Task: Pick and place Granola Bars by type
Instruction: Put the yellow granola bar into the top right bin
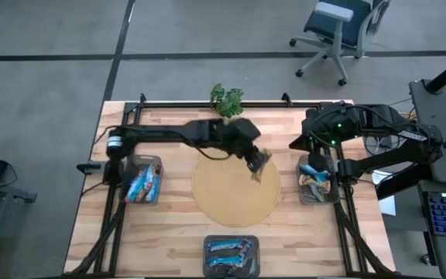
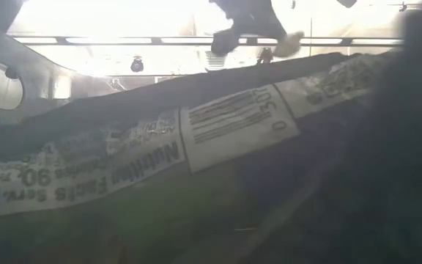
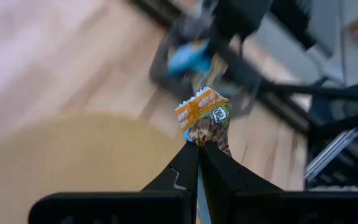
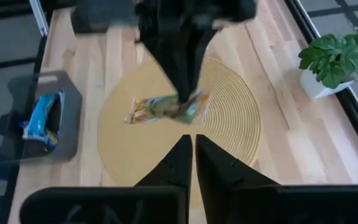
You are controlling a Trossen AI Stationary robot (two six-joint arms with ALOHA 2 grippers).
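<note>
Granola bar held over the round mat by the left pincer

An orange-and-brown granola bar [image 3: 205,118] is clamped near its middle between the closed fingers of the left pincer [image 1: 259,164], above the right part of the round tan mat [image 1: 215,194] on the worktop [image 1: 176,240]. The right pincer [image 1: 316,159] is kept closed and empty over the right-hand grey bin [image 1: 316,184]. Blue bars [image 1: 144,184] are seen in the left bin [image 1: 161,164], and more in the near bin [image 1: 231,256].
</note>
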